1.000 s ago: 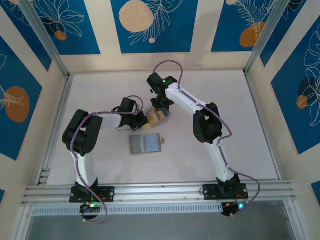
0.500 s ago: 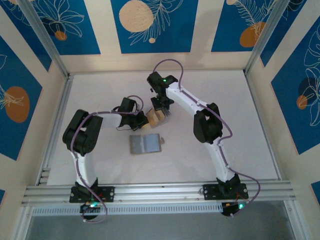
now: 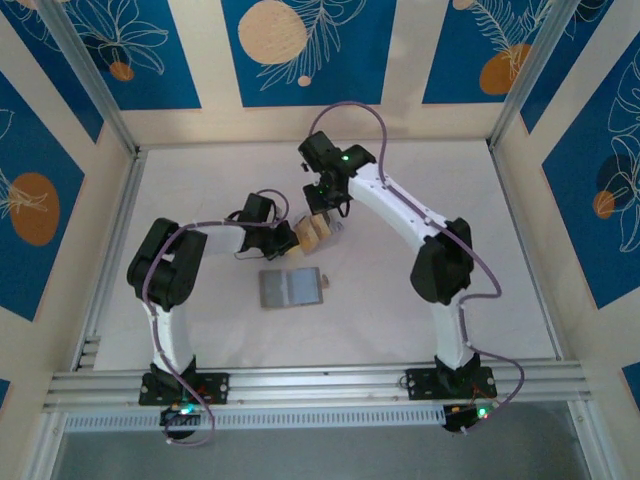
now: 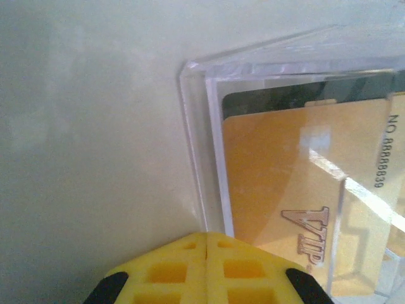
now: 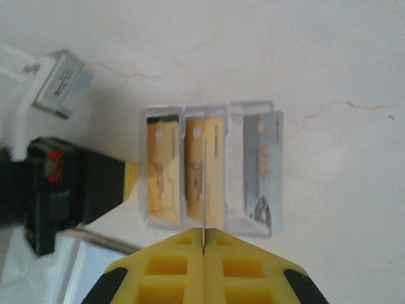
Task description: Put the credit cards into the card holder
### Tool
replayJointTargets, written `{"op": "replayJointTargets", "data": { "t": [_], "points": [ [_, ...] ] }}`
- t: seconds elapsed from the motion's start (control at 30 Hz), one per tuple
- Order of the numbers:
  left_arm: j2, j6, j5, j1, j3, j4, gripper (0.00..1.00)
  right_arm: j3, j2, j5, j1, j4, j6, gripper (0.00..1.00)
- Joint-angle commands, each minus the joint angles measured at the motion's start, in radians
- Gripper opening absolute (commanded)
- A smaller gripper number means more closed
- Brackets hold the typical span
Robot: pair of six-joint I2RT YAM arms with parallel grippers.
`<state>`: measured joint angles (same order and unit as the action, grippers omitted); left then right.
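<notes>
Top view first: no writing is legible from up here. One grey card holder [image 3: 292, 288] lies flat on the table [image 3: 480, 250], long side running left-right, nearer the arm bases. Just beyond it is one clear case [image 3: 326, 229] with the tan credit cards [image 3: 311, 232] in it. The left gripper [image 3: 288, 238] is at its left side and the right gripper [image 3: 325, 208] is over it.

Left wrist: a gold card [image 4: 278, 183] says "VIP", and "NO.88888839" as far as I can read. One black card [image 4: 266, 100] peeks out behind it. The yellow pads are pressed together right at the case wall, and I can't tell if they pinch it.

Right wrist: the case has three slots side by side, with two gold cards and one silver card [image 5: 262, 171] marked "VIP". Their long sides all run up-down in the frame. The right pads are clamped on an edge-on card [image 5: 204, 190], thin as a line, over the middle slot.
</notes>
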<state>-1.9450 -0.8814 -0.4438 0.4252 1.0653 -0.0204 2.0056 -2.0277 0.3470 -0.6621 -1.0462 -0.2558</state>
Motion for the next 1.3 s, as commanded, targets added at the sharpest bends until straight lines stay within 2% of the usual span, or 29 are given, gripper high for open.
{"op": "replayJointTargets", "data": {
  "t": [0.0,0.13,0.3,0.57,0.9,1.27],
  "points": [
    [0.078,0.021,0.015,0.017,0.027,-0.001,0.06,-0.139,0.143,-0.079,-0.005,0.083,-0.056,0.0],
    [0.198,0.035,0.053,0.011,-0.01,0.061,0.07,-0.326,0.282,-0.185,-0.004,0.206,-0.104,0.0],
    [0.336,0.099,0.09,0.006,-0.103,0.159,0.08,-0.497,0.378,-0.293,-0.015,0.33,-0.165,0.0],
    [0.469,0.209,0.119,0.021,-0.265,0.286,0.08,-0.728,0.397,-0.434,-0.061,0.635,-0.282,0.0],
    [0.424,0.266,0.183,0.029,-0.362,0.312,0.07,-0.83,0.3,-0.361,-0.149,0.888,-0.358,0.0],
    [0.425,0.297,0.285,0.042,-0.407,0.344,0.07,-0.938,0.245,-0.291,-0.183,1.06,-0.403,0.0]
  ]
}}
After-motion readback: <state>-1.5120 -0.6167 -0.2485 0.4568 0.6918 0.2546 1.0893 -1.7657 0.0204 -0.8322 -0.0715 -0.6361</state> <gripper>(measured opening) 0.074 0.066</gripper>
